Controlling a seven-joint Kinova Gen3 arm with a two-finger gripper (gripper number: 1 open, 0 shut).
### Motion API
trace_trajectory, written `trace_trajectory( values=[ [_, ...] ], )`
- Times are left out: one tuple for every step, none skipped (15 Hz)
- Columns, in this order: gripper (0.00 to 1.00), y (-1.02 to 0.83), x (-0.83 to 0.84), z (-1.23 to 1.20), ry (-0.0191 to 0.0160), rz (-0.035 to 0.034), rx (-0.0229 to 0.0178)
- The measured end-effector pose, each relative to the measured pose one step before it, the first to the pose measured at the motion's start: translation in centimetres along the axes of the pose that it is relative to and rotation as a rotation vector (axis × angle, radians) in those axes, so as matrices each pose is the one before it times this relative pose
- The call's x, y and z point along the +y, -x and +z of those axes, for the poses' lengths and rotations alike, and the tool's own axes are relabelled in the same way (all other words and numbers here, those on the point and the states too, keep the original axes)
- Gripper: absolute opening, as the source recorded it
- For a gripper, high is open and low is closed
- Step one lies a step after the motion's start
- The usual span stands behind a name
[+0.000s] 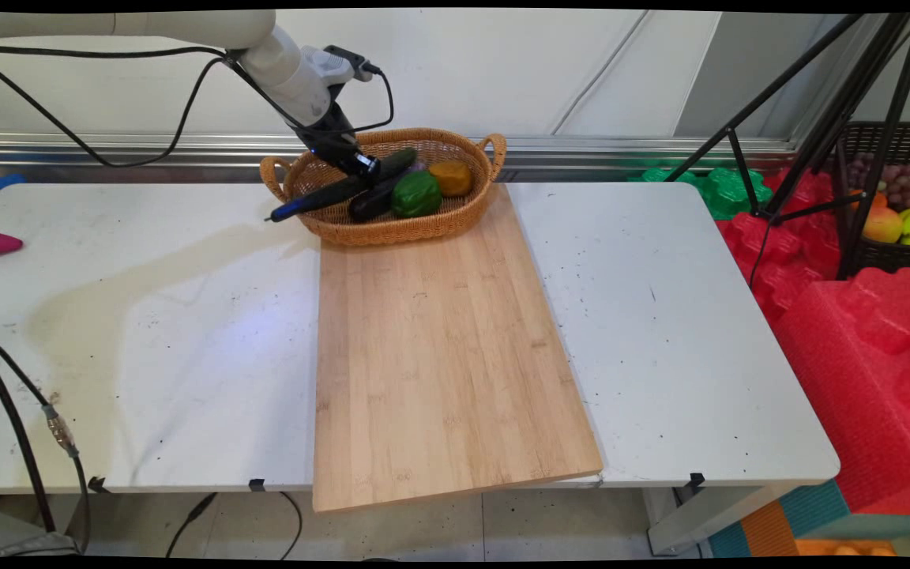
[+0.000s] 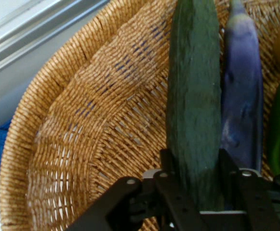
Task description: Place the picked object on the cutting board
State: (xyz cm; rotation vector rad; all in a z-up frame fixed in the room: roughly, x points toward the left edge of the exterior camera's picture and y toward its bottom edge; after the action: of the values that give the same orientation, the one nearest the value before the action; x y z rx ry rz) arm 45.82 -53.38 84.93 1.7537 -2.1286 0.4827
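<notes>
- Gripper [image 2: 196,185] inside the wicker basket [image 2: 82,144], fingers [image 2: 167,166] pinching the middle of a dark green cucumber [image 2: 193,96], one on each side.
- Cucumber's front part runs straight out ahead of the gripper, over the basket floor.
- Just beside it in the hand view, touching: purple eggplant [image 2: 241,101].
- Beyond the eggplant: green bell pepper [image 1: 415,194], then a yellow-orange fruit [image 1: 452,178].
- Basket sits at the far end of a wooden cutting board [image 1: 439,348] on the white table [image 1: 147,332].
</notes>
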Motion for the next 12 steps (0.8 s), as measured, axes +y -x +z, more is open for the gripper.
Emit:
trace_trajectory(
  values=[
    [0.0, 0.008, 0.032, -0.164, -0.00262, -0.00379, 0.00469],
    [0.0, -0.043, 0.076, -0.354, -0.00534, -0.00403, 0.00833],
    [0.0, -0.008, 0.03, -0.301, -0.00508, -0.00161, 0.00585],
    [0.0, -0.044, 0.067, -0.544, -0.00827, -0.00122, 0.01008],
    [0.0, -0.05, 0.062, -0.461, -0.0066, 0.00088, 0.00812],
    [0.0, -0.065, 0.117, -0.829, -0.0101, 0.00222, 0.01329],
    [0.0, -0.215, 0.291, -1.291, -0.01433, 0.00874, 0.02201],
    [0.0, -0.193, 0.273, -1.073, -0.00997, 0.00875, 0.01793],
    [0.0, -0.198, 0.339, -1.131, -0.0085, 0.01055, 0.01819],
    [0.0, -0.175, 0.314, -0.987, -0.00508, 0.00826, 0.01666],
    [0.0, -0.142, 0.463, -1.155, -0.00329, 0.01131, 0.01813],
    [0.0, -0.099, 0.347, -0.797, -0.00066, 0.0071, 0.01271]
  ],
)
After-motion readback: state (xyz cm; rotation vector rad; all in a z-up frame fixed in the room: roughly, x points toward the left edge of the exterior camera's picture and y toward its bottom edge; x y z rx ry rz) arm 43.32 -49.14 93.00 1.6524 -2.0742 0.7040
